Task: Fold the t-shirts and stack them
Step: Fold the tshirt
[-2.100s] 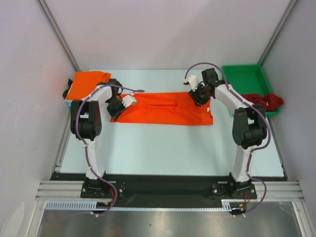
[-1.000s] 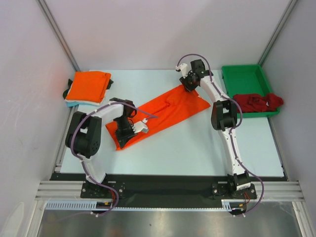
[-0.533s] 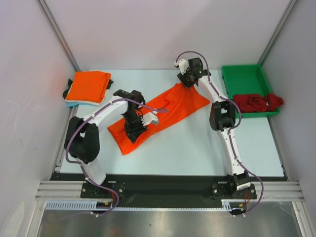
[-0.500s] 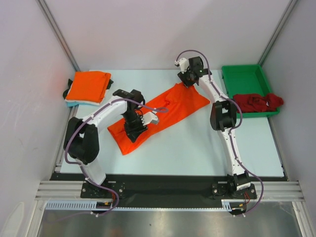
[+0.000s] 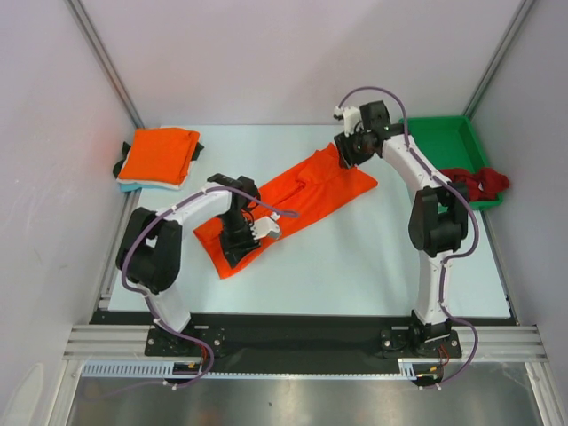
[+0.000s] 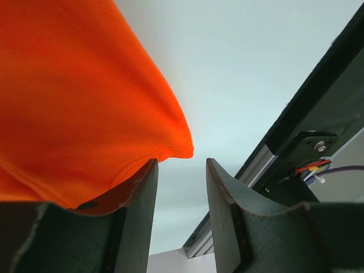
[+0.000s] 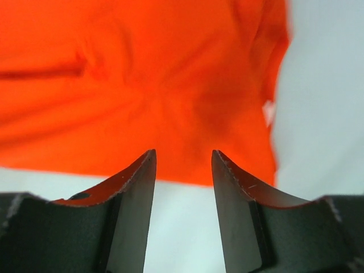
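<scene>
**Desk:** Where is the shirt you are working on?

**Operator:** I see the orange t-shirt [image 5: 297, 197] lying in a long strip on the table [image 5: 373, 266]. It runs on a slant from near-left to far-right.

**Desk:** And the left gripper?

**Operator:** My left gripper [image 5: 238, 238] is over the near-left end of that strip. On its wrist camera the jaws stand apart with only bare table in the gap. A hem corner of the shirt [image 6: 85, 102] reaches the tip of one finger [image 6: 142, 187], but I cannot tell whether it touches.

**Desk:** The right one?

**Operator:** My right gripper [image 5: 348, 153] is at the far-right end. Its jaws are parted too, with nothing between them, and the orange cloth [image 7: 142, 85] lies spread below the fingers.

**Desk:** The other tees?

**Operator:** A folded orange tee [image 5: 160, 153] sits at the far left corner. It is on top of a pale blue tee [image 5: 130, 185], of which only an edge shows. A dark red tee [image 5: 479, 183] lies crumpled in the near end of the green tray [image 5: 439, 138] at the far right.
</scene>
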Robot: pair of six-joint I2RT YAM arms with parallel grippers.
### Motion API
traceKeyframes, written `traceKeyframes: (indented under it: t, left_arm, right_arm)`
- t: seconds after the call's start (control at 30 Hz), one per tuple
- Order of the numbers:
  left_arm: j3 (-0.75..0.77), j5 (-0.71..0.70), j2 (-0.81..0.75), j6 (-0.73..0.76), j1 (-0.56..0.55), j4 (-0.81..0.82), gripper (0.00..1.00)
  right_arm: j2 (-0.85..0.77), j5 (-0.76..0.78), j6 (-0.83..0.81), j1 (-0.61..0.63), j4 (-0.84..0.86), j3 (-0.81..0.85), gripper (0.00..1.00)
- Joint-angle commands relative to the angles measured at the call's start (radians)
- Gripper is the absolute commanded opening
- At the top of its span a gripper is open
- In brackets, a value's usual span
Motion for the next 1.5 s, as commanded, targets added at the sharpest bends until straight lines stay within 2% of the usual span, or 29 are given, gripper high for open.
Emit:
traceKeyframes:
  t: [0.0,0.2,0.37,0.47,0.57,0.6,0.7,0.9,1.03,1.17,1.2,1.3,1.47]
  left_arm:
    - [-0.053,0.001,0.016,0.013,-0.022,0.039,0.45]
    - [-0.116,-0.018,0.079,-0.009,-0.034,0.103,0.48]
    - [-0.139,-0.041,0.134,-0.041,-0.049,0.157,0.45]
    - [-0.128,-0.044,0.175,-0.070,-0.049,0.172,0.39]
    - [-0.116,-0.041,0.200,-0.093,-0.051,0.180,0.25]
    - [-0.114,-0.036,0.205,-0.102,-0.051,0.180,0.14]
    - [-0.111,-0.024,0.229,-0.118,-0.052,0.172,0.00]
    - [-0.104,0.005,0.231,-0.113,-0.068,0.142,0.00]
    - [-0.070,0.051,0.229,-0.099,-0.106,0.065,0.00]
    - [-0.022,0.102,0.235,-0.101,-0.170,0.024,0.00]
    - [0.003,0.114,0.247,-0.099,-0.183,0.015,0.00]
    - [0.054,0.154,0.268,-0.104,-0.224,-0.024,0.00]
    - [0.148,0.191,0.323,-0.116,-0.279,-0.050,0.00]
  right_arm:
    - [-0.017,-0.042,0.048,-0.015,-0.039,-0.091,0.50]
    - [0.008,-0.044,0.066,-0.029,-0.032,-0.101,0.53]
    - [0.061,-0.038,0.080,-0.040,-0.026,-0.069,0.55]
    - [0.111,-0.044,0.073,-0.038,-0.029,-0.032,0.55]
    - [0.157,-0.042,0.062,-0.040,-0.033,0.000,0.55]
    - [0.169,-0.041,0.062,-0.040,-0.033,0.010,0.55]
    - [0.229,-0.035,0.063,-0.040,-0.032,0.060,0.55]
    - [0.342,-0.007,0.036,-0.017,-0.055,0.171,0.55]
    - [0.426,-0.002,0.046,-0.003,-0.059,0.249,0.55]
    - [0.525,0.045,-0.010,0.017,-0.105,0.413,0.56]
    - [0.579,0.051,-0.009,0.017,-0.131,0.528,0.57]
    - [0.686,0.044,-0.013,0.011,-0.237,0.725,0.57]
    - [0.635,0.054,-0.049,0.005,-0.113,0.629,0.57]
